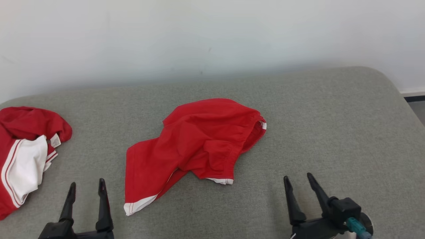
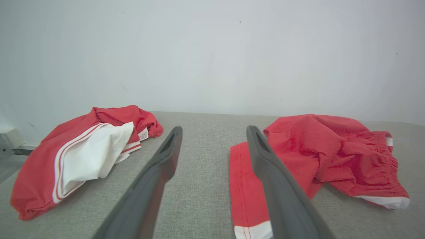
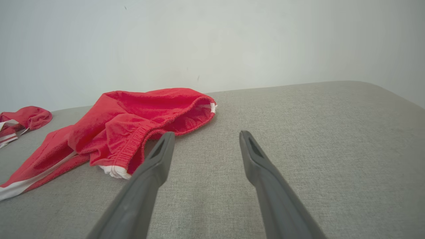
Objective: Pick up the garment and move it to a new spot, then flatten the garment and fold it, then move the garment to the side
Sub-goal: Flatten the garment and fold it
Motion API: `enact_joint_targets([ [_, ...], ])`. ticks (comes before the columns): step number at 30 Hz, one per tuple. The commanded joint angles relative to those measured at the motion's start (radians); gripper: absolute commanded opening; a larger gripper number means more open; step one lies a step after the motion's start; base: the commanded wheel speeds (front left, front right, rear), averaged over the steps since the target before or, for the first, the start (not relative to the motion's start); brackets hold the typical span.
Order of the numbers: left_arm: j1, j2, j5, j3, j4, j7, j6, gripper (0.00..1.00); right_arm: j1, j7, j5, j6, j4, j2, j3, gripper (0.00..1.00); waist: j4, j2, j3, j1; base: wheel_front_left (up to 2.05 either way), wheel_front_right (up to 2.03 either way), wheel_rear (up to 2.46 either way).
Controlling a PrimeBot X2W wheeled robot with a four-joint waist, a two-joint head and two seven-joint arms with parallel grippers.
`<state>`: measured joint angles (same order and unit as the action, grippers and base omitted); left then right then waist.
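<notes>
A crumpled red garment with white hem trim lies loose in the middle of the grey cushioned surface. Its elastic waistband faces right and one leg stretches toward the front left. My left gripper stands open at the lower left, apart from the garment, with nothing between its fingers. In the left wrist view the garment lies just right of the open left gripper. Near the front right, my right gripper is open and holds nothing. The right wrist view has the garment to the left of that gripper.
A second bunched garment, red with a white panel and stripes, lies at the surface's left edge, seen also in the left wrist view. A pale wall stands right behind the surface. The surface's rounded right edge drops to the floor.
</notes>
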<state>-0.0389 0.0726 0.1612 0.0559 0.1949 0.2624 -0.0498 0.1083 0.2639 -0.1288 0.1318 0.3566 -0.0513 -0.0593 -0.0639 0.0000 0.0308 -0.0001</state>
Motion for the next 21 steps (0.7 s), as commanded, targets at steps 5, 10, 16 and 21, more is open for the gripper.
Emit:
enact_joint_targets([
  [5,0.05,-0.016,-0.028,0.029,-0.067,0.004,0.03,1.0,0.019,-0.017,-0.007,-0.002,0.034,0.002,-0.087,1.0,0.042,0.0,-0.009,0.0001,0.0,0.0,0.0],
  [10,0.05,-0.019,-0.03,0.027,-0.068,0.004,0.025,1.0,0.092,-0.045,-0.021,-0.002,0.099,-0.025,-0.179,1.0,0.076,0.0,0.001,0.0001,0.0,0.0,0.0],
  [16,0.03,-0.022,-0.023,0.018,-0.06,0.004,0.017,1.0,0.209,-0.064,-0.056,-0.002,0.246,-0.072,-0.294,1.0,0.117,0.0,0.021,0.0001,0.0,0.0,0.0],
  [21,0.015,-0.022,-0.019,0.014,-0.052,0.004,0.015,1.0,0.272,-0.056,-0.089,-0.002,0.363,-0.089,-0.349,1.0,0.143,0.0,0.031,0.0001,0.0,0.0,0.0],
])
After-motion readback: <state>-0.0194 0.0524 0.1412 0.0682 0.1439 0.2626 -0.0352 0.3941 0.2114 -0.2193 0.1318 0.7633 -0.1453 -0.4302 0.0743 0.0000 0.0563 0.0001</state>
